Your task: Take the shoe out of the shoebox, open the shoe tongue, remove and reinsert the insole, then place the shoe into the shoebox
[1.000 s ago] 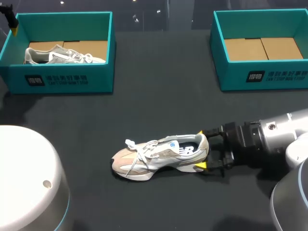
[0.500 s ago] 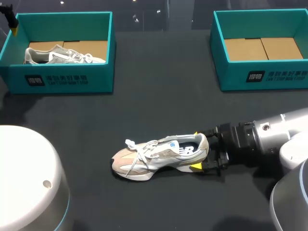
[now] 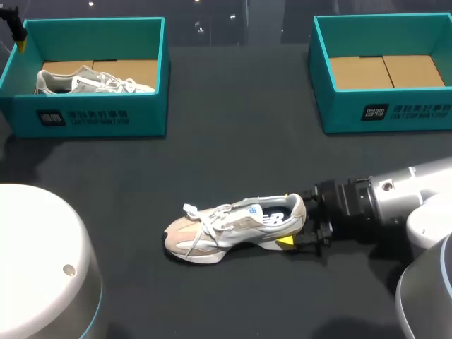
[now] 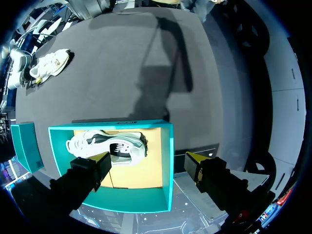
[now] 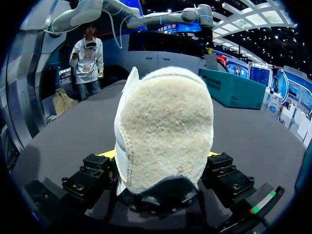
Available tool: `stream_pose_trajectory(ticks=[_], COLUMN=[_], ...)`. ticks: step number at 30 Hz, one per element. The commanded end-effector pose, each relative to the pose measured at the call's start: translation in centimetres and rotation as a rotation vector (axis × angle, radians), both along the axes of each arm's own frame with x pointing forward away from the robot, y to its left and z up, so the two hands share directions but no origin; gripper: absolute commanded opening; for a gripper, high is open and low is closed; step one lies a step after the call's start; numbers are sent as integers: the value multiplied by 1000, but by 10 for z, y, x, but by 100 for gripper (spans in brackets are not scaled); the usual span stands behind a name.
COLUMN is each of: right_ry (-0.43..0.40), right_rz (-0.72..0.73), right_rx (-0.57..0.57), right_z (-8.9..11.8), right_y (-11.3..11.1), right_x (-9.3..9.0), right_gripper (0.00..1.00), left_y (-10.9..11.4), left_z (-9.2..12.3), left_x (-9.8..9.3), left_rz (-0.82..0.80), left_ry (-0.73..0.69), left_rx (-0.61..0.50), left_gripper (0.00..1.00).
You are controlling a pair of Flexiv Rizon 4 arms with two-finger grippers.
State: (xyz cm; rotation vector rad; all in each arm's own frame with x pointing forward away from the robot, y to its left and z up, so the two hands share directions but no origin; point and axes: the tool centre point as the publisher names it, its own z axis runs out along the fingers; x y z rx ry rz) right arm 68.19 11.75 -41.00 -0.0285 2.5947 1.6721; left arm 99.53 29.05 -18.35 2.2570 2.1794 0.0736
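Dark table (image 3: pixel 233 155) spreads under both arms. Nearest, the shoe (image 3: pixel 229 229) stands on its sole at the middle, toe toward my left. The right gripper (image 5: pixel 158 154) has the heel between its fingers, one yellow tip pressed to each side of it. Farther back stand two teal boxes, well apart: the right shoebox (image 3: pixel 385 109) shows a cardboard floor, and the left shoebox (image 3: pixel 92 116) has a second shoe (image 3: pixel 92 81) lying inside. The left gripper (image 4: pixel 148 160) hangs above that box, fingers spread wide, holding nothing.
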Motion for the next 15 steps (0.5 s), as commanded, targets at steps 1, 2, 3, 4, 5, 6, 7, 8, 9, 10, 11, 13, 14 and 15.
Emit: stream_pose_trajectory(ticks=[1,2,3,4,5,6,7,8,9,10,11,13,14,15], right_ry=[-10,-11,-12,-13,-14,-14,-14,-14,-13,-13,-13,-15,-16,-16], right_rz=[-32,-36,-36,-37,-43,-44,-45,-48,-49,-51,-52,-60,-56,-56], right_rx=[-9,-9,-9,-9,-11,-12,-13,-13,-13,-13,-12,1,7,7], right_z=[2,2,3,3,3,3,3,3,3,3,2,2,1,1], right_y=[-1,-2,-2,-3,-3,-3,-3,-4,-4,-5,-5,-5,-6,-6], right_x=[1,1,1,1,1,1,1,1,1,0,0,0,0,0], right_gripper=[0,0,0,0,0,0,0,0,0,0,0,0,0,0], left_y=[0,0,0,0,0,0,0,0,0,0,0,0,0,0], left_z=[0,0,0,0,0,0,0,0,0,0,0,0,0,0], left_x=[1,1,1,1,1,1,1,1,1,1,1,1,1,1], left_rz=[-1,-1,-1,-1,-1,-1,-1,-1,-1,-1,-1,-1,-1,-1], left_ry=[1,1,1,1,1,1,1,1,1,1,1,1,1,1], left_rx=[2,2,2,2,2,2,2,2,2,2,2,2,2,2], left_gripper=[100,100,100,100,100,100,100,100,100,100,100,100,100,100])
